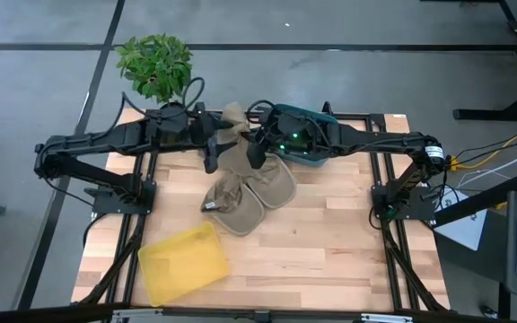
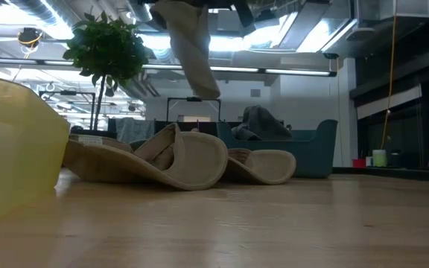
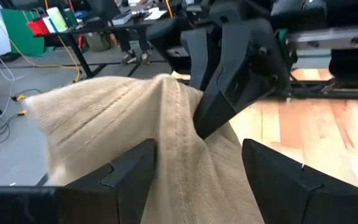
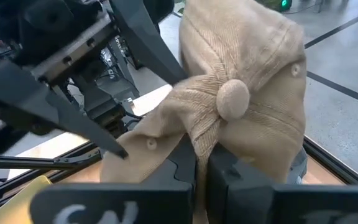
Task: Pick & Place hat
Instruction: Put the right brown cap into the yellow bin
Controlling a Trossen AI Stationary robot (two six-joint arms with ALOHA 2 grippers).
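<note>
The wooden counter point(image 1: 330, 260) fills the middle of the high view, framed by dark rails. Both arms reach in from the sides and meet over its far edge.

The potted plant point(image 1: 156, 65) stands at the far left corner. A teal bin point(image 1: 302, 144) sits at the far edge, mostly under the right arm. Near the front left lies a yellow tray point(image 1: 183, 263), empty as far as the high view shows; it looms at the left edge of the low view.

In the middle of the counter lie several tan hats point(image 1: 248, 197), overlapping in a loose heap. In the low view their brims curve up off the wood.

One more tan hat, the lifted hat point(image 1: 234, 121), hangs in the air above the far side of the heap, between the two grippers. In the low view it dangles from the top of the picture, clear of the hats below.

The right gripper point(image 4: 201, 163) has its jaws pinched tight on a fold of the lifted hat, just below the crown button point(image 4: 231, 98).

The left gripper point(image 3: 197, 168) has its jaws standing apart with the hat's cloth lying between them; the fingers point(image 3: 129, 171) are beside the fabric rather than squeezing it.
</note>
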